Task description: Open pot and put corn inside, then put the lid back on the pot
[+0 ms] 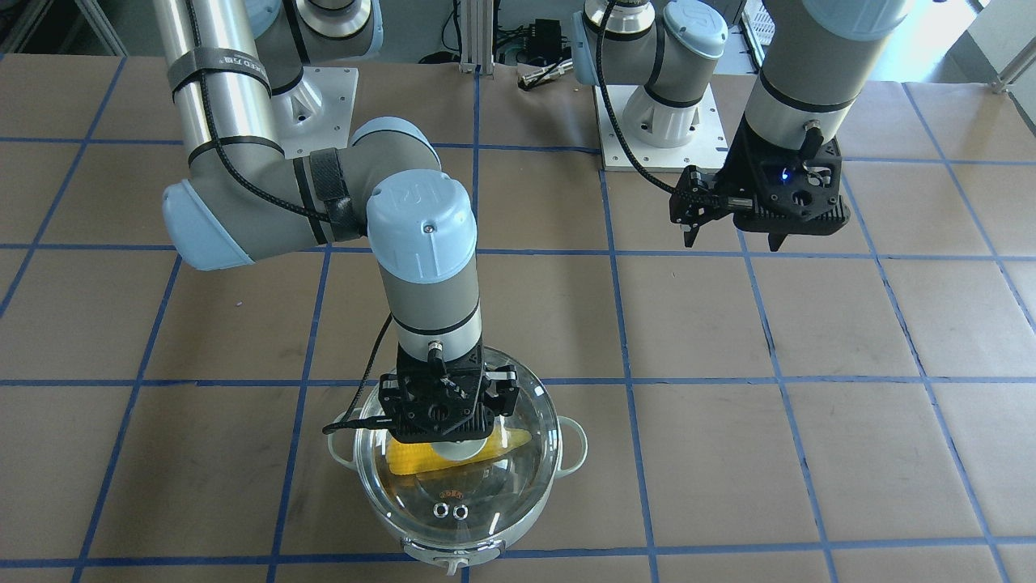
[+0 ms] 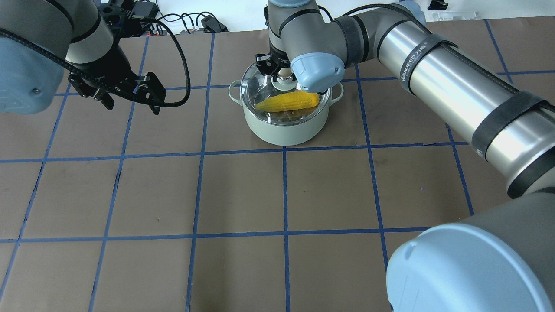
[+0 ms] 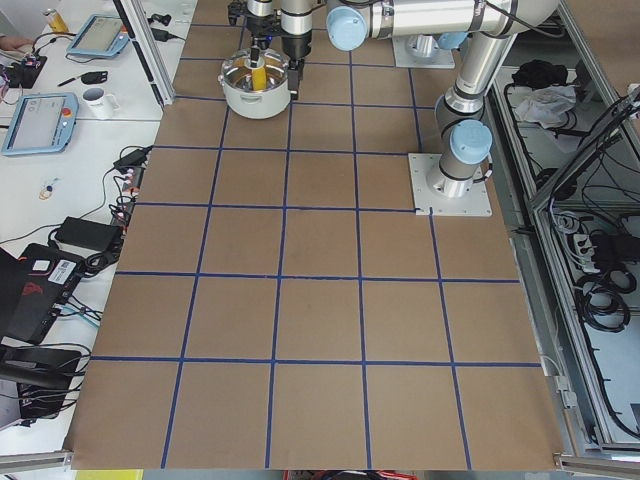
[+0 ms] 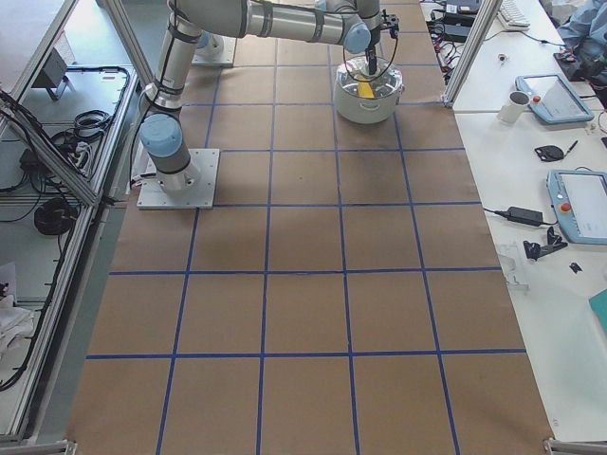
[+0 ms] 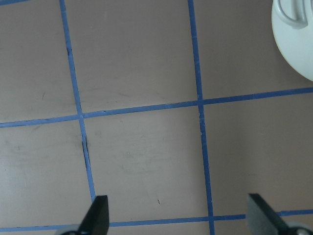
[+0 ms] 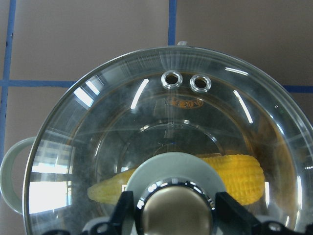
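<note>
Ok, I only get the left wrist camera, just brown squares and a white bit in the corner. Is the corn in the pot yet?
Observer: Yes. The corn lies inside the pot.
Kid: Is the lid on top?
Observer: Yes, the lid sits on the pot's rim, and the corn shows through the glass.
Kid: Is anybody holding it?
Observer: No, the right gripper is letting go. Its fingers are opening around the lid's knob.
</note>
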Available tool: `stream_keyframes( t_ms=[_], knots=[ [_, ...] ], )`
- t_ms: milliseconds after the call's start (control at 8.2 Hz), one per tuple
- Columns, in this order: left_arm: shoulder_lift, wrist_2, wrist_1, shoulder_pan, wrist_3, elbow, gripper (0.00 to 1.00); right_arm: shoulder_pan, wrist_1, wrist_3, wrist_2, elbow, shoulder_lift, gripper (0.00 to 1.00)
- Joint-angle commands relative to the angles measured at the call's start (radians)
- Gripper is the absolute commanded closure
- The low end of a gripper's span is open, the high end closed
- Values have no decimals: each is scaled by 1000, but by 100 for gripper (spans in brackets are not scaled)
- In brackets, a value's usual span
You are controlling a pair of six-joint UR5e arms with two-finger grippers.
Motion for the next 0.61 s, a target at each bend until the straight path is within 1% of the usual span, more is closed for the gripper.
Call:
stream_keyframes(
  t_ms=[0, 122, 244, 366, 488],
  knots=[
    [3, -2, -7, 8, 3, -2, 0, 0, 5, 2, 3, -2, -15, 0],
    [5, -8, -6, 7, 0, -2, 0, 0, 17, -1, 12, 7, -53, 0],
    [5, -9, -3, 7, 2, -2, 0, -9, 95, -11, 20, 21, -108, 0],
    [5, -9, -2, 7, 0, -3, 0, -17, 194, -47, 12, 64, -200, 0],
    [7, -8, -7, 7, 3, -3, 0, -44, 233, -72, 3, 137, -295, 0]
  ],
)
